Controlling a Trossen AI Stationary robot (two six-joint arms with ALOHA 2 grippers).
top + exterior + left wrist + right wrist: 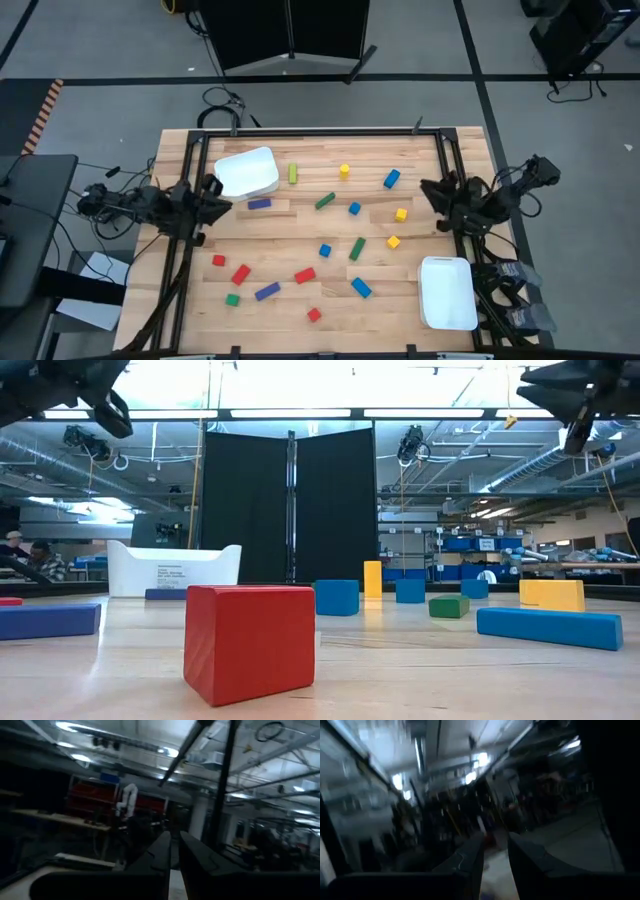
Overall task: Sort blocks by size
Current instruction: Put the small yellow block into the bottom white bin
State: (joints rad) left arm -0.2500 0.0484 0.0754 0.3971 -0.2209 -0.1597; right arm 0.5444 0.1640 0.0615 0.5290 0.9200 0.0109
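Near edge of the table, working outward.

Front rows:
- 1 red cube sits closest to the front edge.
- Behind it are a green cube, a blue bar and a second blue bar.
- Next come two red bars and a second red cube.

First white tray: it lies at the front corner on my right side, and I see nothing in it.

Middle:
- 1 blue cube and 1 green bar.
- 2 yellow cubes.
- Another blue cube, a tilted green bar and a third blue bar.

Far rows: 1 blue block, 1 upright yellow bar and 1 yellow-green bar.

Second white tray: it sits at the far corner on my left side.

Tally: 4 red, 6 blue, 4 green and 3 yellow, 17 blocks in all. All lie loose on the wood, none in either of the 2 trays.

My left gripper hangs at the left edge, just beside the far tray. Its fingers are drawn nearly together and grasp nothing.

My right gripper hangs at the right edge, level with the left one. Only a narrow slit shows between its fingers, and it is empty too.

Both grippers are raised above the table, and their wrist views look out at the room.
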